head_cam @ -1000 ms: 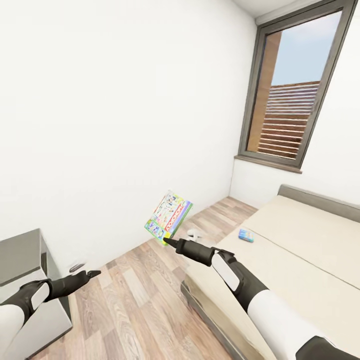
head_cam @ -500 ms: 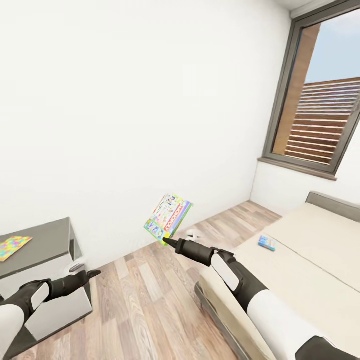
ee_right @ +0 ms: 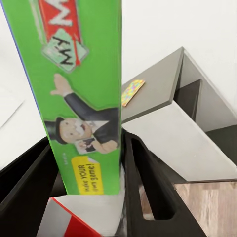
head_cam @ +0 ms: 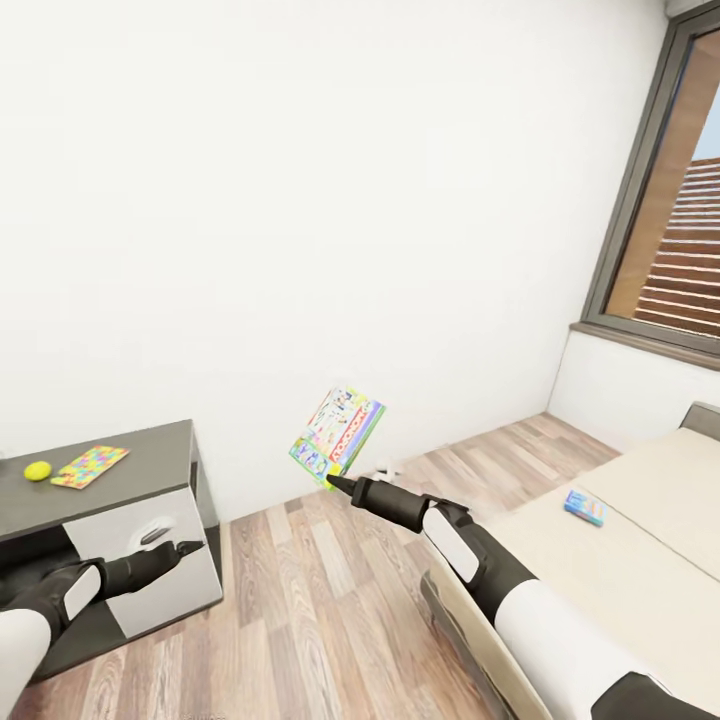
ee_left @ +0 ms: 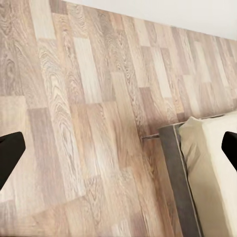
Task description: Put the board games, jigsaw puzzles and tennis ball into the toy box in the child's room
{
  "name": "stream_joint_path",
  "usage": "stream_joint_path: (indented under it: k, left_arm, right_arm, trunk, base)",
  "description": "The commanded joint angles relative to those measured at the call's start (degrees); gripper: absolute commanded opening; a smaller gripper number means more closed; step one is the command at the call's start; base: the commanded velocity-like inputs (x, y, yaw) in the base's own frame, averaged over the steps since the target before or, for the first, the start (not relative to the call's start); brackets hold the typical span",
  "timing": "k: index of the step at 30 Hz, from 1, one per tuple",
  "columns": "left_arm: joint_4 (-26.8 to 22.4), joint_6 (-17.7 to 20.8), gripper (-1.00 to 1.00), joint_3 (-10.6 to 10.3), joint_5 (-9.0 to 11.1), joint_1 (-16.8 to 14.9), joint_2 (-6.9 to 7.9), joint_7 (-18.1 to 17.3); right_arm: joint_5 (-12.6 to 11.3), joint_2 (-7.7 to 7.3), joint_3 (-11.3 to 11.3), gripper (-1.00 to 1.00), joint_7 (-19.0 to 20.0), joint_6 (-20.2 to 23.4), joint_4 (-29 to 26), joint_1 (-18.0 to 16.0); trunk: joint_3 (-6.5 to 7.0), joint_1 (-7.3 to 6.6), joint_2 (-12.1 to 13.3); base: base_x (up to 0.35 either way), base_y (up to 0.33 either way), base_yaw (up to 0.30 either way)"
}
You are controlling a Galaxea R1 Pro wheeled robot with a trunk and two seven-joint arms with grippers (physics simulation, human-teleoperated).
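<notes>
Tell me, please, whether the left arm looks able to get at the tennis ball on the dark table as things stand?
Probably not yet. The open left gripper hangs low in front of the table's white drawer, while the tennis ball lies up on top beside a jigsaw puzzle. Nothing blocks it; the arm would need raising.

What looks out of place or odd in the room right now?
One small blue board game lies alone on the bed, not yet collected. The right gripper holds another board game tilted in the air, which suits carrying it.
</notes>
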Motion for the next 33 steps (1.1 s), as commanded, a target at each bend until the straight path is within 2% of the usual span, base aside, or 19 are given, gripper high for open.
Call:
stream_joint_path:
  k: [1, 7, 24, 33]
  left_arm:
    - [-0.01, 0.52, 1.00, -0.03, 0.52, -0.06, -0.16, -0.02]
    - [-0.01, 0.52, 1.00, -0.05, 0.52, -0.07, -0.43, -0.05]
    - [-0.01, -1.51, 1.00, 0.02, 0.57, -0.04, -0.54, -0.11]
    - [-0.01, -1.50, 1.00, -0.05, 0.52, -0.04, -0.92, -0.01]
  right_arm:
    - [-0.65, -0.08, 0.04, -1.00, -0.01, 0.45, 0.00, -0.07]
    - [-0.65, -0.10, 0.03, -1.00, -0.06, 0.51, 0.00, -0.05]
    - [-0.68, 0.01, -0.06, -1.00, -0.23, 0.65, 0.00, -0.05]
    - [-1.03, -0.39, -0.09, -1.00, -0.18, 0.55, 0.03, -0.05]
  trunk:
    - [-0.11, 0.03, -0.12]
    - [-0.11, 0.03, -0.12]
    - [-0.50, 0.03, -0.12]
    - [-0.67, 0.03, -0.12]
  base:
    - [0.000, -0.142, 0.288]
    - [0.000, -0.129, 0.288]
    - [0.000, -0.007, 0.268]
    - [0.000, 0.000, 0.045]
